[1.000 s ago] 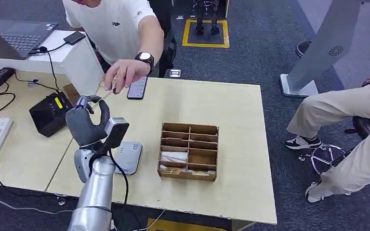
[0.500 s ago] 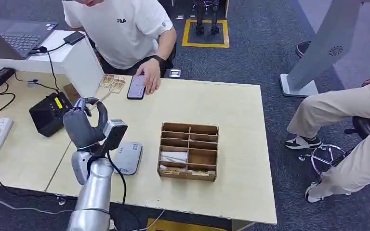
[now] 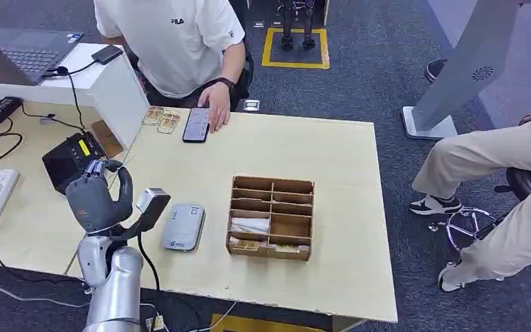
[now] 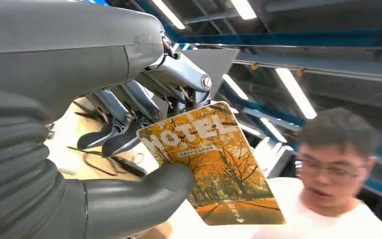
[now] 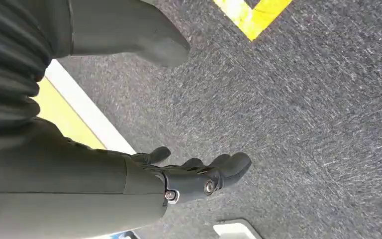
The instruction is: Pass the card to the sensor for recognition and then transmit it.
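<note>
Card (image 4: 214, 164) first: it is a thin, stiff, glossy hotel key card with an autumn-tree print, surely light and likely slick, so a pinch across its flat faces near one edge suits it best, leaving most of its face free to present to a reader. That is how the left hand (image 4: 129, 114) has it in the left wrist view: the thick grey thumb presses the middle of the card's left edge, the darker fingers (image 4: 117, 137) back the other face, and the greater part of the card juts out past the hand. A shallow edge hold like this could let the card pivot or slip, I judge. From the head view the left hand (image 3: 97, 200) is raised above the near left part of the table (image 3: 332, 159), with the grey sensor (image 3: 183, 226) lying flat just beside it toward the wooden organizer (image 3: 271, 217). The card is not yet over the sensor. A person (image 3: 180, 41) sits at the far edge, one hand by a phone (image 3: 196, 124). The right hand (image 5: 199, 174) hangs over the carpet, fingers loosely apart, holding nothing.
</note>
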`<state>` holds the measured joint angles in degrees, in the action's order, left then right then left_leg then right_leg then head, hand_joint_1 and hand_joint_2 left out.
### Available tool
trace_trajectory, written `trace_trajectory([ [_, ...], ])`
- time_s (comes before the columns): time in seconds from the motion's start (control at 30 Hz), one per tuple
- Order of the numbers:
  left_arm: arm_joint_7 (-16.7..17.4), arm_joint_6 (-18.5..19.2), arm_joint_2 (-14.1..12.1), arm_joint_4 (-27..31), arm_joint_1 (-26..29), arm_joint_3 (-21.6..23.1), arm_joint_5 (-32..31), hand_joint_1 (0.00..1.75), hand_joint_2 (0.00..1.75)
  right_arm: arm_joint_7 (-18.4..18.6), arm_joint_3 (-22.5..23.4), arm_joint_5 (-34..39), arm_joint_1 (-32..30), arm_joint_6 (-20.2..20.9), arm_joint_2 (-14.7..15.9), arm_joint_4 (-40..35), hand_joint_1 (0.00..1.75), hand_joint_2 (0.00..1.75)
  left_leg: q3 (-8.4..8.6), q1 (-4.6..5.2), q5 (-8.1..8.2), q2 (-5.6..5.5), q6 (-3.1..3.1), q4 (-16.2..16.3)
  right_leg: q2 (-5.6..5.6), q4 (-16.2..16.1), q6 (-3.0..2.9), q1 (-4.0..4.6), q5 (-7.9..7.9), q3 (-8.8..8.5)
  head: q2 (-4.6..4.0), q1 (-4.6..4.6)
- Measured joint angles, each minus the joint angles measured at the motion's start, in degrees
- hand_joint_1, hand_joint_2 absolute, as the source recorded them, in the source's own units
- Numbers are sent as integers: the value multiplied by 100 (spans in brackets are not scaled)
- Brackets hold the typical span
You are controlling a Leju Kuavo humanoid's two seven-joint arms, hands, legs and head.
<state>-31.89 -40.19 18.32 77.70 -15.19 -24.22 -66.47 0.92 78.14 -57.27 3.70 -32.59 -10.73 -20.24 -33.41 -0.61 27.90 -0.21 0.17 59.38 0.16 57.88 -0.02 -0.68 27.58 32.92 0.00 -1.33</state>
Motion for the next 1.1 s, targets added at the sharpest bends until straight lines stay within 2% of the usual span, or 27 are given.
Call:
trace_trajectory([
  [0.13,113,0,-18,0,131,-129,-246,175,175,63,0,-15,-18,28,-72,-111,0,175,2,1,0,1,0,0,1,0,0,0,0,1,0,-4],
  [0.3,433,0,-61,-2,288,-207,-566,175,175,103,9,-94,-39,118,-173,-267,0,175,1,0,0,0,0,0,1,0,0,0,0,2,0,0],
  [0.47,1130,0,-157,-7,661,-91,-868,175,175,103,22,-116,-56,127,-216,-334,0,175,3,0,3,9,-3,0,8,-1,-1,0,1,7,0,0],
  [0.7,1521,0,-245,-217,1019,105,-1292,175,175,103,46,-120,-73,186,-256,-424,0,175,2,1,3,7,-3,0,7,-1,4,0,5,6,0,-2],
  [0.73,1662,0,-254,-275,1055,140,-1355,175,175,101,50,-118,-75,216,-258,-437,0,175,2,1,3,7,-3,0,7,-1,4,0,5,6,0,0],
  [0.8,2343,0,-394,-350,1201,357,-1222,175,175,94,52,-79,-74,201,-258,-448,0,175,7,0,3,11,-3,0,12,-1,3,0,5,7,0,0],
  [0.83,2620,0,-459,-359,1296,630,-1195,175,175,92,52,-72,-80,201,-260,-455,0,175,7,1,3,14,-3,0,16,-1,3,-1,4,8,0,0],
  [0.87,2710,0,-509,-413,1329,797,-1187,175,175,94,52,-74,-87,210,-260,-463,0,175,3,1,3,10,-3,0,10,-1,3,-1,5,8,0,-4],
  [1.1,2555,0,-627,-767,1390,1122,-1219,175,175,94,52,-90,-98,234,-260,-496,0,175,2,0,2,4,-3,0,4,0,3,0,5,7,0,-2],
])
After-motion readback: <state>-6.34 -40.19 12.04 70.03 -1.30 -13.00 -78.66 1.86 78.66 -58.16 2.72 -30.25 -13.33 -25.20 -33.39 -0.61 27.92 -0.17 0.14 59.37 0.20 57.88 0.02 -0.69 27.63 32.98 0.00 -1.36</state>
